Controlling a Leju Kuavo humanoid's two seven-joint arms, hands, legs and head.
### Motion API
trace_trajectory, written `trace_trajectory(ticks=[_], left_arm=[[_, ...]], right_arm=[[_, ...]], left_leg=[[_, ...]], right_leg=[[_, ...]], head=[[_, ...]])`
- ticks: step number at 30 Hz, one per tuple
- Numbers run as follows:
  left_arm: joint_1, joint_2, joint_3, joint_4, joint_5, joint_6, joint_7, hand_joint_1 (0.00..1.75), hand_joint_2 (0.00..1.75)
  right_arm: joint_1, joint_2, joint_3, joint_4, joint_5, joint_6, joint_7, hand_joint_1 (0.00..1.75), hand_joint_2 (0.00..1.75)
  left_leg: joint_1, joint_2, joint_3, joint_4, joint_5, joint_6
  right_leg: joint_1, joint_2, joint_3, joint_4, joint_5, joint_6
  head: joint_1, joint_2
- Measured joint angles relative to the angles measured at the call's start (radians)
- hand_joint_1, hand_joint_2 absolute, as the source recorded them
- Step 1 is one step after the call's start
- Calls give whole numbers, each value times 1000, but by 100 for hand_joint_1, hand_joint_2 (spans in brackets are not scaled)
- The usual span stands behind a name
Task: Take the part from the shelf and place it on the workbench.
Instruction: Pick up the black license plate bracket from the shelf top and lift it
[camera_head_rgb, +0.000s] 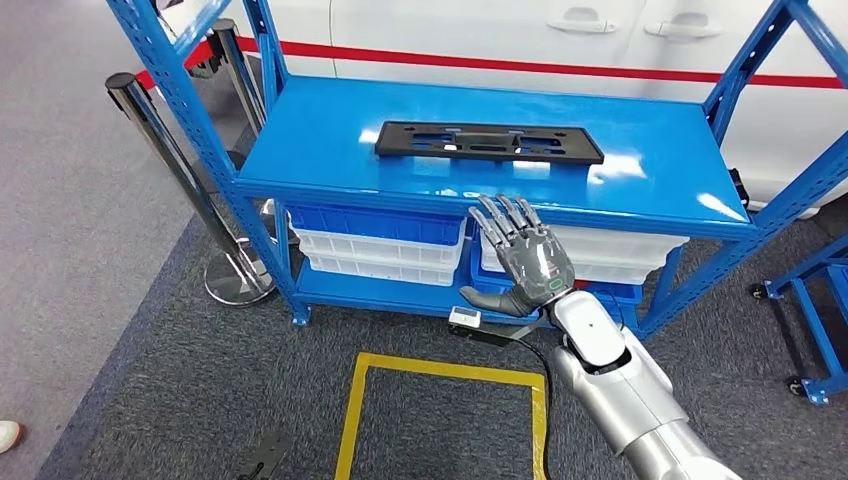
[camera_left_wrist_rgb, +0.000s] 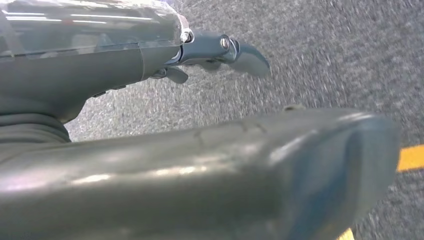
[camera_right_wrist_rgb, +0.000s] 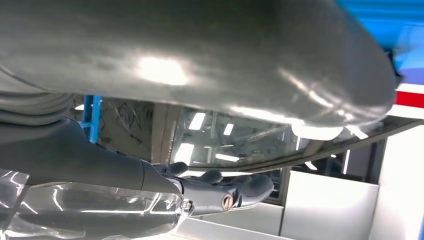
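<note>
- one flat black rectangular plastic part with slotted cut-outs lies on the top deck of the blue metal shelf rack, lengthwise across the deck, nearer its back than its front edge.
- the right hand is raised in front of the rack's front edge, palm side away from the head camera, fingers stretched and spread, thumb out to the side; it holds nothing and is apart from the black part.
- the silver right forearm comes up from the lower right of the head view.
- the left hand shows in the left wrist view over the grey speckled carpet, fingers extended with nothing in them, thumb wide in the foreground.
- white plastic bins sit on the rack's lower level, a blue bin stacked above them on the left.
- a yellow tape square marks the carpet before the rack.
- chrome barrier posts stand to the rack's left.
- a white vehicle body with a red stripe stands behind the rack.
</note>
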Motion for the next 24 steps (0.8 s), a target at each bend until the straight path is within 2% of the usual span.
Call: trace_trajectory(ticks=[2, 3, 4, 6, 7, 8, 9, 11, 13, 16, 18, 19, 21, 22, 23, 24], left_arm=[[-1, 0, 0, 0, 0, 1, 1, 0, 0], [-2, 0, 0, 0, 0, 1, 1, 0, 0], [-4, 0, 0, 0, 0, 1, 1, 0, 0], [-6, 0, -1, 0, 1, 2, 1, 0, 0], [-5, 0, -1, 0, 1, 2, 2, 0, 0], [-4, 0, -1, 0, 1, 2, 3, 0, 0], [-2, 0, 0, 0, 1, 2, 3, 0, 0], [-1, 1, 0, 0, 1, 3, 3, 0, 0], [-3, 1, -1, 0, 2, 3, 3, 0, 0], [-2, 1, 0, 1, 3, 5, 4, 0, 0], [-3, 1, 0, 1, 3, 6, 4, 0, 0], [-4, 1, 0, 1, 3, 7, 4, 0, 0], [-6, 1, 0, 1, 3, 8, 4, 0, 0], [-6, 1, 0, 1, 3, 8, 4, 0, 0], [-5, 1, 0, 1, 3, 8, 4, 0, 0], [-4, 1, 0, 1, 3, 8, 4, 0, 0]], right_arm=[[-1, -1, 1, -6, -1, 0, 0, 0, 0], [-2, -2, 1, -8, -2, 0, 0, 0, 0], [-4, -2, 1, -10, -2, 0, 0, 0, 0], [-3, -2, 3, -12, -2, 0, 0, 0, 0], [-1, -2, 5, -13, -2, 0, 0, 0, 0], [2, -2, 6, -13, -2, 0, 0, 0, 0], [4, -2, 8, -13, -2, 0, 0, 0, 0], [4, -2, 11, -13, -2, 0, 0, 0, 0], [2, -2, 15, -13, -3, 1, -1, 0, 0], [0, -2, 16, -16, -4, 2, -2, 0, 0], [-3, -2, 16, -20, -5, 1, -3, 0, 0], [-5, -2, 16, -21, -6, 1, -3, 0, 0], [-4, -2, 16, -21, -6, 1, -4, 0, 0], [-1, -2, 17, -21, -6, 1, -4, 0, 0], [1, -2, 17, -21, -6, 1, -4, 0, 0], [2, -2, 17, -21, -6, 1, -4, 0, 0]], left_leg=[[1, 2, 1, 22, -8, -10], [1, 3, -11, 52, -19, -14], [4, 4, -39, 103, -37, -19], [8, 5, -116, 226, -84, -28], [10, 5, -149, 266, -98, -30], [11, 5, -167, 275, -96, -32], [12, 5, -169, 249, -72, -33], [12, 6, -140, 126, 24, -35], [9, 8, -114, 30, 77, -25], [8, 7, -103, 13, 74, 3], [11, 6, -88, 8, 68, 14], [12, 6, -80, 6, 63, 19], [11, 5, -67, 5, 50, 24], [11, 4, -59, 5, 43, 24], [10, 3, -49, 5, 34, 24], [10, 2, -37, 5, 26, 24]], right_leg=[[-5, 1, 19, -9, -1, -9], [-8, 1, 30, -12, -6, -14], [-9, 1, 40, -13, -10, -17], [-9, 1, 53, -13, -24, -21], [-9, 2, 61, -13, -32, -21], [-9, 3, 70, -12, -40, -19], [-11, 4, 81, -10, -50, -17], [-13, 5, 105, -6, -72, -9], [-11, 5, 115, 0, -90, 1], [-7, 5, 116, 11, -102, 18], [-10, 3, 97, 58, -108, 28], [-12, 2, 69, 107, -120, 33], [-15, 1, -17, 235, -167, 40], [-16, 1, -57, 282, -188, 42], [-17, 1, -84, 301, -193, 43], [-16, 1, -90, 279, -173, 41]], head=[[0, 0], [0, 0], [-1, 0], [-1, 0], [-1, 0], [-1, 0], [-1, 0], [-1, 0], [-1, 0], [-1, 0], [-1, 0], [-1, 0], [-1, 0], [-1, 0], [-1, 0], [-1, 0]])
